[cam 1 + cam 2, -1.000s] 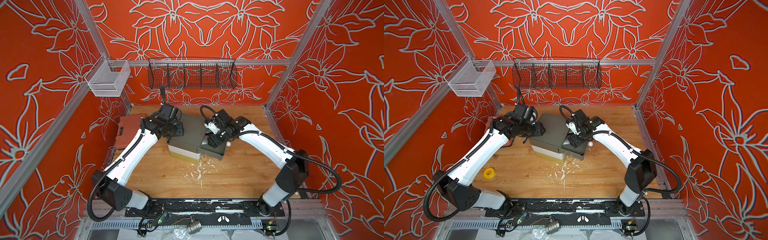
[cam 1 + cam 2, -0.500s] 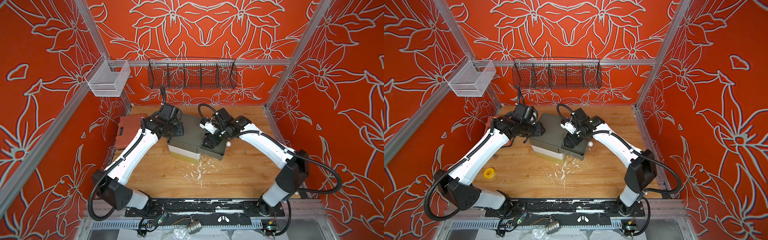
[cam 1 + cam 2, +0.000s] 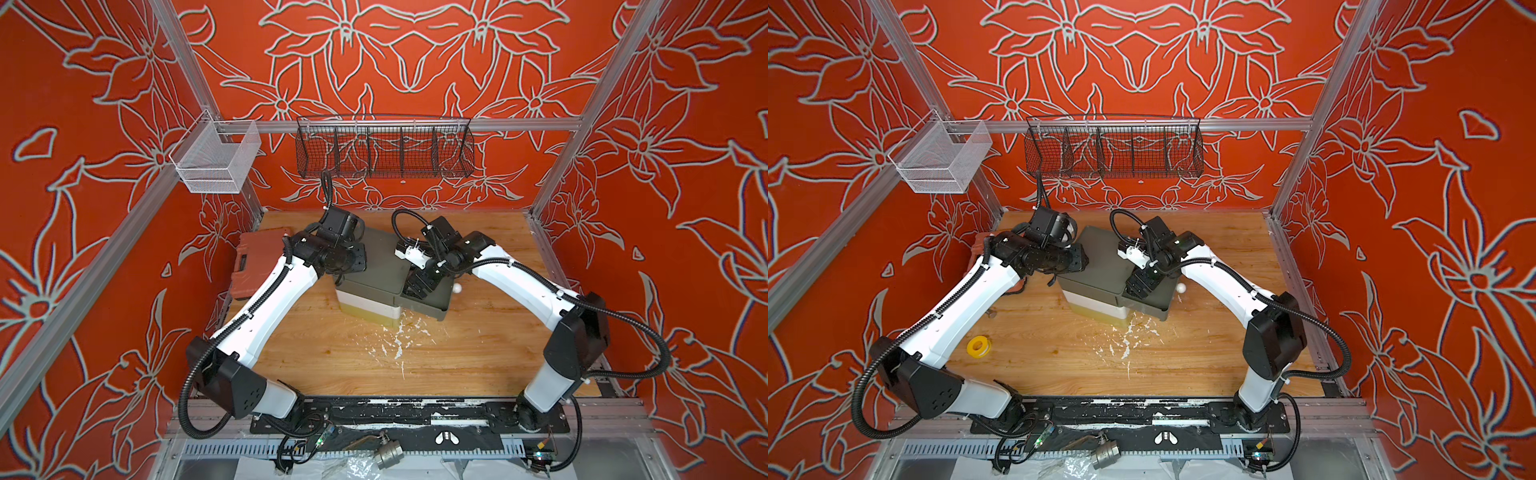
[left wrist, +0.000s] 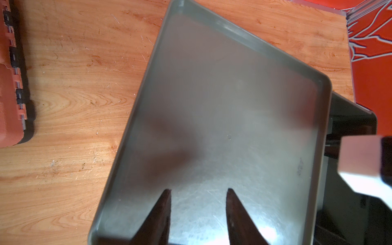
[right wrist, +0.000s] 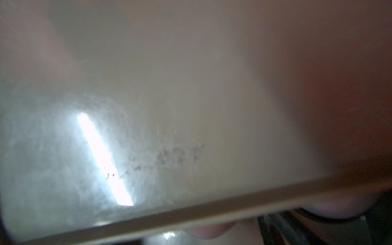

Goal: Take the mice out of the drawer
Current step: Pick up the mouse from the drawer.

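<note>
Claws: the left gripper (image 4: 198,189) has its fingers spread with a clear gap and nothing between them. It is poised over the lipped olive top of the drawer unit (image 4: 222,95); whether it touches cannot be told. The right gripper (image 3: 417,291) points down into the open drawer (image 3: 441,302). Its fingertips are hidden, so I cannot tell whether it is spread or pinching. The right wrist view gives only a blurred close view of the unit's top and a strip of the open drawer with rounded things in it.

Containers:
- The drawer stands out from the unit's right side, with a white round knob (image 3: 457,287) on its front.
- Its inside is dark and mostly covered by the right gripper. The mice cannot be made out clearly in any view.
- The unit sits mid-table, askew to the table edges, with a pale body under the olive top.
- Farther left, an orange-brown tool case (image 3: 259,266) lies shut by the left wall.
- On the left rail hangs a white mesh basket (image 3: 216,160), and on the far rail a long black wire basket (image 3: 384,147) with dividers.

Edges and room:
- The wooden table (image 3: 332,365) is open between the arm bases and the unit.
- White flecks (image 3: 395,345) lie just in front of the unit, and a yellow tape roll (image 3: 978,345) lies near the left arm.
- Open board runs from the drawer to the right wall.

Arms: both reach forward from the near rail and bend inward. Each elbow sits out toward its own side wall, and the wrists are close together over the unit.
</note>
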Tool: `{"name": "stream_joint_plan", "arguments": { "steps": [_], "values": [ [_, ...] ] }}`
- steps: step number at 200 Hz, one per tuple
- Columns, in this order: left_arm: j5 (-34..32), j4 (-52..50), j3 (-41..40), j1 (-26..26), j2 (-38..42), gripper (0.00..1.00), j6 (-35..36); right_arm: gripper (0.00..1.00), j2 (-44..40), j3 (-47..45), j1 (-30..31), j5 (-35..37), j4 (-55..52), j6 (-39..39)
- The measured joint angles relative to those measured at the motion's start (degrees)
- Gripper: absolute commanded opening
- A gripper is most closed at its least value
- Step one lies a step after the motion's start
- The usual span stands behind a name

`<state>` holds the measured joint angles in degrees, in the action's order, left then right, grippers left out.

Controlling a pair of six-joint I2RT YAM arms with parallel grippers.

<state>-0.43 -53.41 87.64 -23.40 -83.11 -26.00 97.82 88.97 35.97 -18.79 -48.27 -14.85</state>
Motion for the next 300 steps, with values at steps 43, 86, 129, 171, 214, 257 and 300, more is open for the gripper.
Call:
{"name": "stream_joint_plan", "arguments": {
  "steps": [43,86,129,171,214,257,300],
  "values": [
    [-0.85,-0.02,0.0,0.92,0.0,0.37,-0.04,0.95,0.44,-0.72,0.02,-3.15,2.32,-2.19],
    [-1.27,-0.02,0.0,1.62,-0.02,0.35,-0.55,0.9,1.33,-1.25,0.07,-4.57,5.77,-2.75],
    [-1.25,0.02,0.24,1.66,-0.15,0.35,-0.98,0.79,1.33,-2.38,0.04,-4.55,8.48,-3.17],
    [-1.4,0.04,0.35,1.66,-0.24,0.35,-1.07,0.71,0.83,-3.65,0.04,-3.28,10.4,-3.06],
    [-2.01,0.07,0.35,1.66,-0.46,0.35,-1.05,0.68,0.17,-4.35,0.04,-1.88,10.84,-2.43],
    [-2.1,0.02,0.42,1.66,-0.68,0.35,-1.05,0.65,-1.9,-5.53,-0.28,-0.52,10.16,-1.84],
    [-2.03,-0.07,1.22,1.66,-0.7,0.35,-0.96,0.64,-4.59,-6.73,-1.9,-0.44,8.26,-1.86]
  ]
}}
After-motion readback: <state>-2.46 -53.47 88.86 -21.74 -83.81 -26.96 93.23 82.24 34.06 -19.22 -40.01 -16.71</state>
